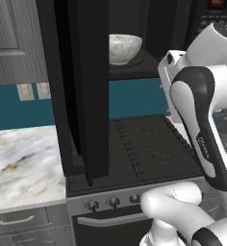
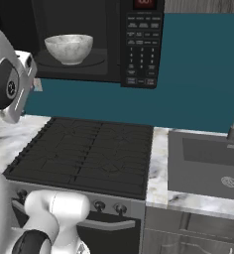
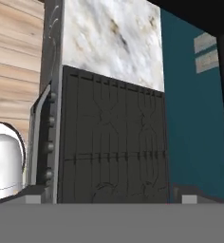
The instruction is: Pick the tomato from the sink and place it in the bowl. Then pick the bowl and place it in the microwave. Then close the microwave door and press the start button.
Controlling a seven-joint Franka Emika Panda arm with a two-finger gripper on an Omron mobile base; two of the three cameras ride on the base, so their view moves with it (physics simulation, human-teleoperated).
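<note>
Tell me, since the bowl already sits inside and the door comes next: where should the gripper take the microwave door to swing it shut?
Probably the free vertical edge of the microwave door, which stands swung out toward the robot, over the stove. Come from its outer face, on the left, and push toward the cavity holding the bowl. The panel is flat and tall, so pushing suits it better than pinching.

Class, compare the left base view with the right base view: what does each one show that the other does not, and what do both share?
Left base alone: the open microwave door, edge-on, and two wall outlets. Right base alone: the sink with its drain. Both: the bowl inside the microwave, the stove, and the marble counter.
</note>
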